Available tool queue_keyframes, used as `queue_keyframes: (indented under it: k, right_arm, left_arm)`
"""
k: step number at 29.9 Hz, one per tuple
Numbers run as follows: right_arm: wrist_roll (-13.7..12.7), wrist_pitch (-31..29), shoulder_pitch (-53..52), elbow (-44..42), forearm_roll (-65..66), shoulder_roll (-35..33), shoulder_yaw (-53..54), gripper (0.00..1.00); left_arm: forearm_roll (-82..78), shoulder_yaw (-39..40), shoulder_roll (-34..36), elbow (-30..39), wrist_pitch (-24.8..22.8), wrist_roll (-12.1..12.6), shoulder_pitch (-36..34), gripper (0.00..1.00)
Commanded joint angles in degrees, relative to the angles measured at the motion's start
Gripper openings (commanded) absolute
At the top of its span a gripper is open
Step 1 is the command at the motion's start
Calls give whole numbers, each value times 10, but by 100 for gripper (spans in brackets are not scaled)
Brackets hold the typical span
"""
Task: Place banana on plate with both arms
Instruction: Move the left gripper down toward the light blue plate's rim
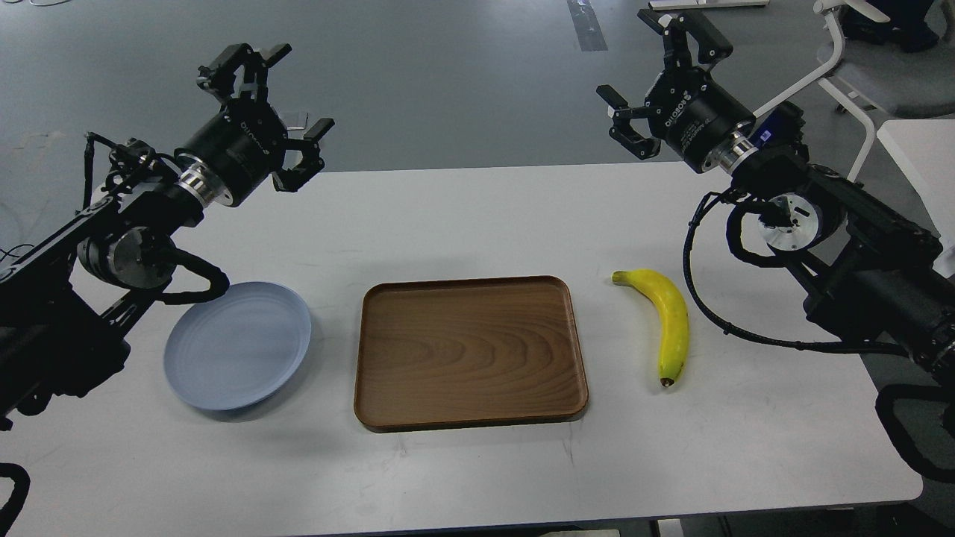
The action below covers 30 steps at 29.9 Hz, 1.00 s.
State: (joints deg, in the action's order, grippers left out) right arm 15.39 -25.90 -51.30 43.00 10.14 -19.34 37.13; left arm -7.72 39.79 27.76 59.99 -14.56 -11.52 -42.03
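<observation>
The banana lies flat on the white counter, well below and a little to the right of the right jaws, with its greenish stem end pointing up toward them and its dark blossom end nearest the robot. It looks light and fairly firm, but the skin is smooth and the flesh will bruise, so a gentle squeeze across the thick middle of the curve seems the safest hold; the stem end is thin and could slip or snap, and a grip near either tip would likely let the fruit swing. The plate sits far from the banana, below the left jaws and partly under that arm, with a wooden tray between the two. The right jaws are raised above the far counter edge, fingers spread wide, holding and touching nothing. The left jaws are likewise raised and spread wide, empty, clear of the plate. Since banana and plate lie well apart on opposite sides, the carry will probably need a handover between arms.
</observation>
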Motion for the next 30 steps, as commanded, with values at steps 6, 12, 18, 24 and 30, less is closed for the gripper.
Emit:
queue_keyframes:
  k: [6, 12, 18, 24, 30]
  right_arm:
    - [0, 2, 18, -1, 1, 27, -17, 100]
    - [-4, 1, 17, -3, 4, 28, -30, 100]
    - [-5, 5, 14, -3, 4, 28, -52, 100]
    - [-6, 9, 11, -4, 4, 28, -51, 100]
    - [-6, 17, 8, -5, 4, 29, -51, 100]
  left_arm:
    - [-11, 2, -18, 5, 2, -71, 54, 98]
    - [-12, -1, -20, 5, 1, -71, 62, 98]
    - [-23, -10, -31, 4, 6, -65, 63, 98]
    - [-27, -11, -30, 1, 9, -57, 64, 98]
    - [-22, -17, -23, 2, 20, -4, 66, 98]
